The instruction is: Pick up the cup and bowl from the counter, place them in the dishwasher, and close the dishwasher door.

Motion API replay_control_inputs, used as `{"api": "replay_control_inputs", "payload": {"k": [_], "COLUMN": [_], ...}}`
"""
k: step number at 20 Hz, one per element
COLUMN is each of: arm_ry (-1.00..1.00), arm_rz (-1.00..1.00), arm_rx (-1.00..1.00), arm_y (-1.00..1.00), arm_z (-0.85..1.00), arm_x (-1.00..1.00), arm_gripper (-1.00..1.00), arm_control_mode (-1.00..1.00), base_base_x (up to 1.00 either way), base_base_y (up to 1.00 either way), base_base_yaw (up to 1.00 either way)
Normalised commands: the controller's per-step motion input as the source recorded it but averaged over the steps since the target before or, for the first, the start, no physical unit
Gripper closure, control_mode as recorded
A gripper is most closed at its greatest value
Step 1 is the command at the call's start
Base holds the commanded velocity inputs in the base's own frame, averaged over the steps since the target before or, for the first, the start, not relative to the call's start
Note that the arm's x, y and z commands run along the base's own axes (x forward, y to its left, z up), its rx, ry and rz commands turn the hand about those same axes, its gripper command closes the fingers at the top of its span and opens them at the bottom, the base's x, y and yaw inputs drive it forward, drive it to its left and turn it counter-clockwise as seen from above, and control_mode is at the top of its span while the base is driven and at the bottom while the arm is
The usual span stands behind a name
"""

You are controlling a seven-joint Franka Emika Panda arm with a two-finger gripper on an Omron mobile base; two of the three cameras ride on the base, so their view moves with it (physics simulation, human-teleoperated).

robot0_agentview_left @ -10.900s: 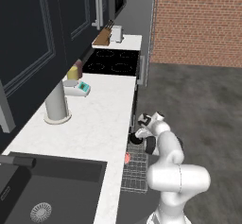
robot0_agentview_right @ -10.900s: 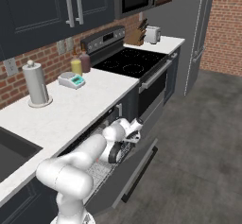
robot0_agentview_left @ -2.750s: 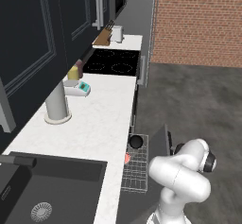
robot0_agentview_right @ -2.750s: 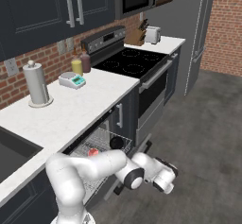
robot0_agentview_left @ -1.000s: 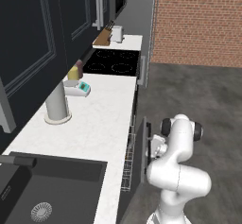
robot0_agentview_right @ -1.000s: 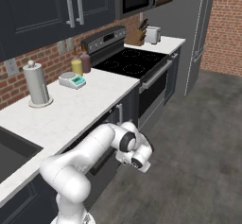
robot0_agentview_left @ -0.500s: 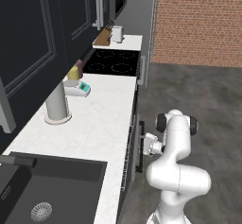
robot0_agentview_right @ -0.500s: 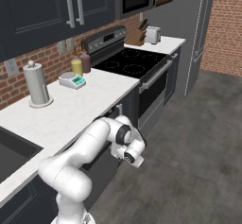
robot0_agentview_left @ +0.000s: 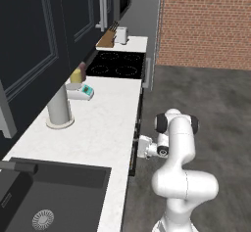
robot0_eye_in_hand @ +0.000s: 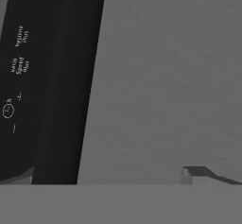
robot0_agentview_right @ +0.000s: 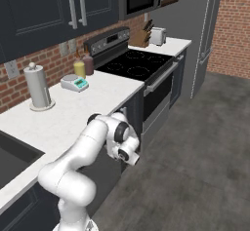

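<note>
Door now pushed nearly flush under the counter, my claw spread wide against it — job about done.

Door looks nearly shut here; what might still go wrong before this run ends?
The dishwasher door may not be flush: a dark gap shows under the counter edge, so it might stay ajar. The hand sits against the door with open jaws; a finger might catch or scrape when pulling away.
</note>
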Motion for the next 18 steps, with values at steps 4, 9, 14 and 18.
{"api": "replay_control_inputs", "payload": {"k": [4, 9, 14, 18], "arm_ry": [-0.02, 0.00, -0.05, -0.12], "arm_rz": [0.03, 0.36, 0.42, 0.39], "arm_rx": [0.39, 0.77, 0.86, 0.86], "arm_y": [1.00, 0.86, 0.66, 0.71], "arm_z": [-0.73, -0.92, -0.90, -0.93], "arm_x": [0.15, 0.12, 0.04, 0.01], "arm_gripper": [-1.00, -1.00, -1.00, -1.00], "arm_control_mode": [-1.00, -1.00, -1.00, -1.00], "base_base_x": [0.00, 0.00, 0.00, 0.00], "base_base_y": [0.00, 0.00, 0.00, 0.00], "base_base_yaw": [0.00, 0.00, 0.00, 0.00]}}
